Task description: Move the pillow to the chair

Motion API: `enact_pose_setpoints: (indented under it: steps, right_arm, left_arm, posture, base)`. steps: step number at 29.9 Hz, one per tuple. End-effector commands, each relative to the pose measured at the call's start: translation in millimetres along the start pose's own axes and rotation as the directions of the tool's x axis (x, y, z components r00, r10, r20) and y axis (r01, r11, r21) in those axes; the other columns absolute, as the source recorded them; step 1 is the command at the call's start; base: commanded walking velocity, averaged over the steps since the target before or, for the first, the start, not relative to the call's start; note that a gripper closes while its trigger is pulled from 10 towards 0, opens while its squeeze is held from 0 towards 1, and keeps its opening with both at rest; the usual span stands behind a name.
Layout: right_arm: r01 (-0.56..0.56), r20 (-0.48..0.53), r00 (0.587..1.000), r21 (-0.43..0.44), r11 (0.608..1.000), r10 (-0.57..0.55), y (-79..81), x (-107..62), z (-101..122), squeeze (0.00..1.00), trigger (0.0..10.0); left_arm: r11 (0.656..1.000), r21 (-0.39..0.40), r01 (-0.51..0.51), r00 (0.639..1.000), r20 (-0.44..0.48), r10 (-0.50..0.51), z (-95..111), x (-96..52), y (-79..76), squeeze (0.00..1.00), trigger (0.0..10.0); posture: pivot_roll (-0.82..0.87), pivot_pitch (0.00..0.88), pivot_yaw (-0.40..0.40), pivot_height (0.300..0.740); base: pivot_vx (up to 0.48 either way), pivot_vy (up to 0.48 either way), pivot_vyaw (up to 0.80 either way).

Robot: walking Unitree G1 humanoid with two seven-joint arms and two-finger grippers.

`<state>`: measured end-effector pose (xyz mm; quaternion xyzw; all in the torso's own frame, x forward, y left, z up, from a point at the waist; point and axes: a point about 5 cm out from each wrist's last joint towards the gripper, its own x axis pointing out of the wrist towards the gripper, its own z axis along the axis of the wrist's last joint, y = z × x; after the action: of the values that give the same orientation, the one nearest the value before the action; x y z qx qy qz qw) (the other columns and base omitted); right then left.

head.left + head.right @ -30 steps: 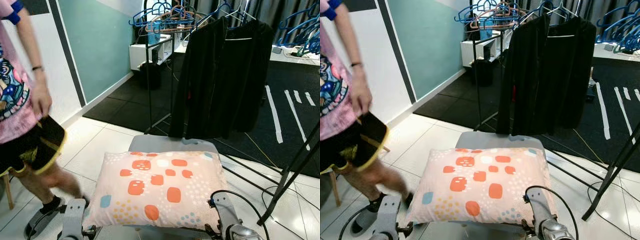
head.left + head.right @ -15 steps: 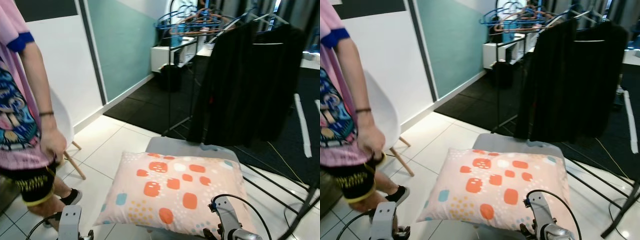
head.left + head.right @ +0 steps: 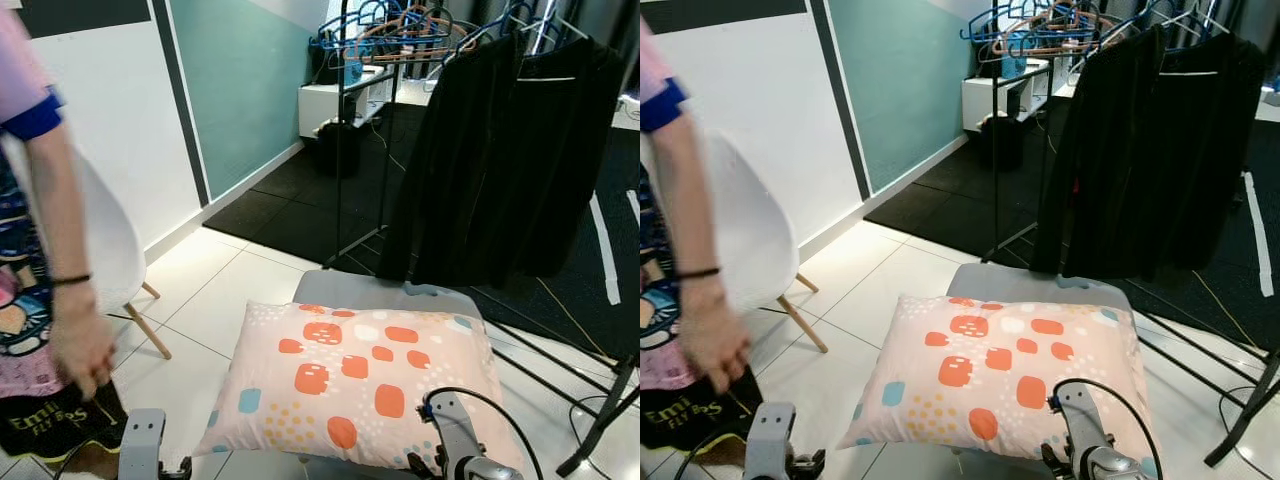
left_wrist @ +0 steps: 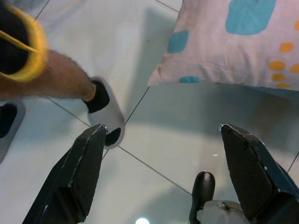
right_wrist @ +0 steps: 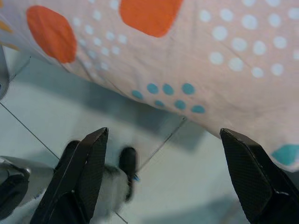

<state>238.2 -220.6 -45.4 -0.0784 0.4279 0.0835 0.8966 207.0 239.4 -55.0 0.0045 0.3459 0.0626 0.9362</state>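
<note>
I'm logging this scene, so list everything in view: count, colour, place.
pillow: one, peach with orange, white and blue patches, lying on the grey seat in front of the robot.
grey seat: one, grey, under the pillow.
white chair: one, white shell with wooden legs, at the left by the wall.
clothes rack: one, dark metal, behind the seat.
black garments: several, black, hanging on the rack.
hangers: many, blue and pink, at the top of the rack.
person: one, pink shirt, black shorts, at the left edge.
left gripper: open, over the floor tiles.
right gripper: open, below the pillow's edge.
</note>
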Motion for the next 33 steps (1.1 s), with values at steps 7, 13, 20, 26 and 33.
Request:
enact_pose_setpoints:
  steps: [7, 13, 20, 26, 33]
  right_arm:
    - [0.021, 0.009, 1.000, -0.006, 1.000, -0.021, -5.5, -1.0, 3.4, 0.00, 10.0]
    - [0.023, 0.007, 1.000, -0.014, 1.000, -0.023, -5.3, -0.7, 4.6, 0.00, 10.0]
    - [0.018, 0.007, 1.000, -0.042, 0.999, -0.018, -5.5, -0.6, 6.5, 0.00, 10.0]
    - [0.023, 0.006, 1.000, -0.055, 0.998, -0.023, -6.4, -0.7, 7.8, 0.00, 10.0]
    - [0.018, 0.024, 1.000, -0.161, 0.987, -0.015, -7.8, -1.0, 13.4, 0.00, 10.0]
  left_arm:
    - [1.000, -0.025, -0.013, 1.000, 0.000, 0.013, -1.2, -0.9, 3.1, 0.00, 10.0]
    - [1.000, -0.013, -0.013, 1.000, -0.004, 0.013, 0.2, -0.2, 3.4, 0.00, 10.0]
    - [1.000, -0.021, -0.015, 1.000, 0.003, 0.015, 2.0, 0.4, 3.4, 0.00, 10.0]
    - [0.999, -0.032, -0.020, 1.000, 0.009, 0.020, 3.3, 0.7, 3.4, 0.00, 10.0]
    - [0.998, -0.053, -0.030, 0.999, 0.018, 0.031, 3.8, 0.8, 3.1, 0.00, 10.0]
  posture:
    - [-0.17, 0.011, -0.022, 0.740]
    - [-0.17, 0.015, -0.021, 0.740]
    - [-0.17, 0.014, -0.026, 0.740]
    - [-0.17, 0.027, -0.023, 0.735]
    - [-0.17, 0.037, -0.029, 0.715]
  base:
    - [0.000, 0.000, 0.00]
    - [0.000, 0.000, 0.00]
    - [0.000, 0.000, 0.00]
    - [0.000, 0.000, 0.00]
    - [0.000, 0.000, 0.00]
